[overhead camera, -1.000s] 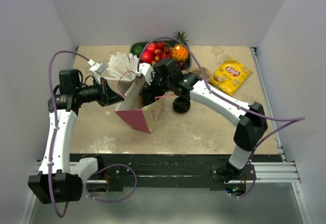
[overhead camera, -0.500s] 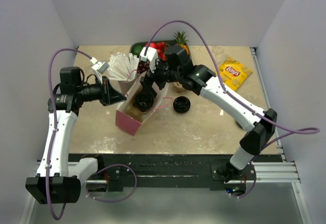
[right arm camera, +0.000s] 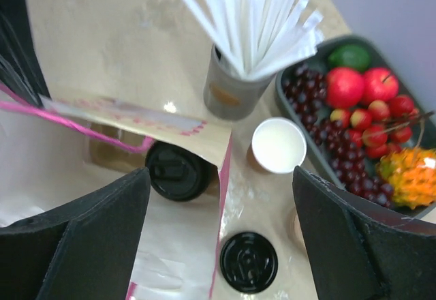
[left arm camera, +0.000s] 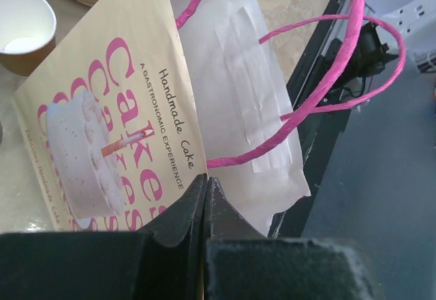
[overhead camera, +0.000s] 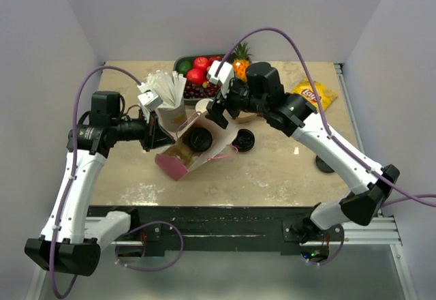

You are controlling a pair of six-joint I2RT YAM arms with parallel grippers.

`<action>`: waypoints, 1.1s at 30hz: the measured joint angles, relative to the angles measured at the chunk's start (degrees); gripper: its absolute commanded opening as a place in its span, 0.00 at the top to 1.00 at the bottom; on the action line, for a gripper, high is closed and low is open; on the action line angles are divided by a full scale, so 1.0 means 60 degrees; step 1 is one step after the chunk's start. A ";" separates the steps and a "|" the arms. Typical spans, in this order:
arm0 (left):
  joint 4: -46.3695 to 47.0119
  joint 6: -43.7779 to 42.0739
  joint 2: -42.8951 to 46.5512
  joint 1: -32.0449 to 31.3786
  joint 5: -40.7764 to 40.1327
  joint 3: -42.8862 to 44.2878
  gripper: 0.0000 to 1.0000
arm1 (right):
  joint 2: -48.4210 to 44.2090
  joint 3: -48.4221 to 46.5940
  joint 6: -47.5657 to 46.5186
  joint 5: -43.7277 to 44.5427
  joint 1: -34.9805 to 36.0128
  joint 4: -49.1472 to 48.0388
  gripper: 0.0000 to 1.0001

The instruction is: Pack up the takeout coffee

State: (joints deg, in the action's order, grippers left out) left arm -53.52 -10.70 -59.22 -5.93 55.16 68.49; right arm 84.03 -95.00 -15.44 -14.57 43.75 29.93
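Observation:
The takeout coffee (overhead camera: pixel 199 138), a kraft cup with a black lid, stands inside the open pink-and-kraft paper bag (overhead camera: pixel 184 158). In the right wrist view its lid (right arm camera: pixel 178 170) shows just under the bag's rim (right arm camera: pixel 136 119). My left gripper (overhead camera: pixel 154 135) is shut on the bag's left edge; in the left wrist view the jaws (left arm camera: pixel 204 185) pinch the printed "Cakes" panel (left arm camera: pixel 116 123). My right gripper (overhead camera: pixel 219 114) is open and empty, above and behind the bag; it also shows open in its own wrist view (right arm camera: pixel 221 177).
A loose black lid (overhead camera: pixel 244 140) lies right of the bag. A lidless paper cup (right arm camera: pixel 278 144) and a holder of white straws (overhead camera: pixel 169 99) stand behind it. A fruit tray (overhead camera: pixel 178 62) sits at the back and a chips bag (overhead camera: pixel 317 93) at back right.
My right gripper has let go of the coffee inside the bag and lifted back to the right, open. The bag has tilted and shifted a little with my left gripper.

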 measured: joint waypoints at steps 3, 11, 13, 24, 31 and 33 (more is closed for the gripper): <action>-0.0284 -0.0525 0.0160 -0.0142 -0.0251 0.0069 1.00 | -0.0073 0.0747 -0.0335 -0.0015 0.0000 0.0018 0.12; -0.1133 -0.1956 0.0499 -0.0160 -0.0561 0.0692 1.00 | -0.0667 0.2047 -0.0940 0.0022 0.0000 -0.0401 0.09; -0.1421 -0.2386 0.0430 -0.0171 -0.0637 0.0994 1.00 | -0.0882 0.2277 -0.0987 0.0025 -0.0018 -0.0561 0.09; -0.2004 -0.2718 -0.0328 -0.0324 -0.1027 0.1118 1.00 | -0.0197 0.1643 -0.0404 -0.0605 -0.1056 -0.1213 0.09; -0.1960 -0.2131 -0.0958 -0.0335 -0.1359 0.1118 1.00 | 0.1566 -0.0295 0.0459 -0.1104 -0.2069 -0.1355 0.15; -0.1916 -0.2025 -0.1035 -0.0335 -0.1472 0.1118 1.00 | 0.1902 -0.0667 0.0506 -0.1253 -0.2200 -0.1348 0.19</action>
State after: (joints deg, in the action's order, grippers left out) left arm -65.01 -22.85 -65.43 -7.94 46.33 75.20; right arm 95.44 -99.00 -12.40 -22.09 30.55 21.85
